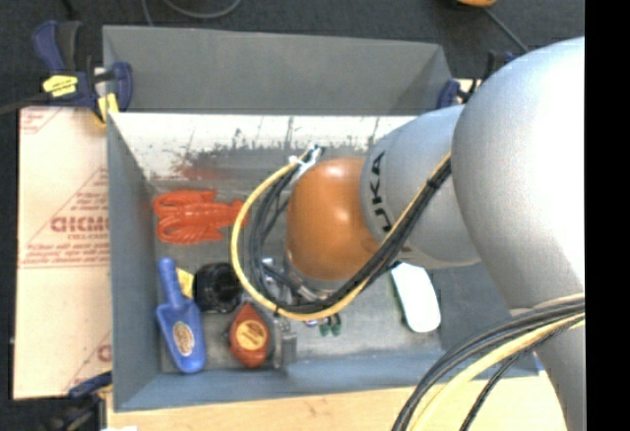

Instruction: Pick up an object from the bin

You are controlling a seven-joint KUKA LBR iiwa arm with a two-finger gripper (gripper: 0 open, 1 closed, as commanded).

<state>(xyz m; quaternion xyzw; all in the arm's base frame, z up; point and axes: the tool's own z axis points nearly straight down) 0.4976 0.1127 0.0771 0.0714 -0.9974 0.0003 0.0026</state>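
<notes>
My gripper (286, 340) reaches down at the bin's front middle, mostly hidden beneath the arm's orange cover. Its grey tip stands right beside a round orange-red tape measure (249, 338) on the bin floor, touching or nearly touching its right side. A black round thing (215, 286) lies just left of the gripper and behind the tape measure. A small green and dark piece (329, 325) lies just to the gripper's right.
A blue scoop-like tool (179, 323) lies along the front left wall. Orange plastic tongs (195, 215) rest at the left back. A white oblong thing (416, 297) lies at the right, beside the arm, which covers the bin's middle and right.
</notes>
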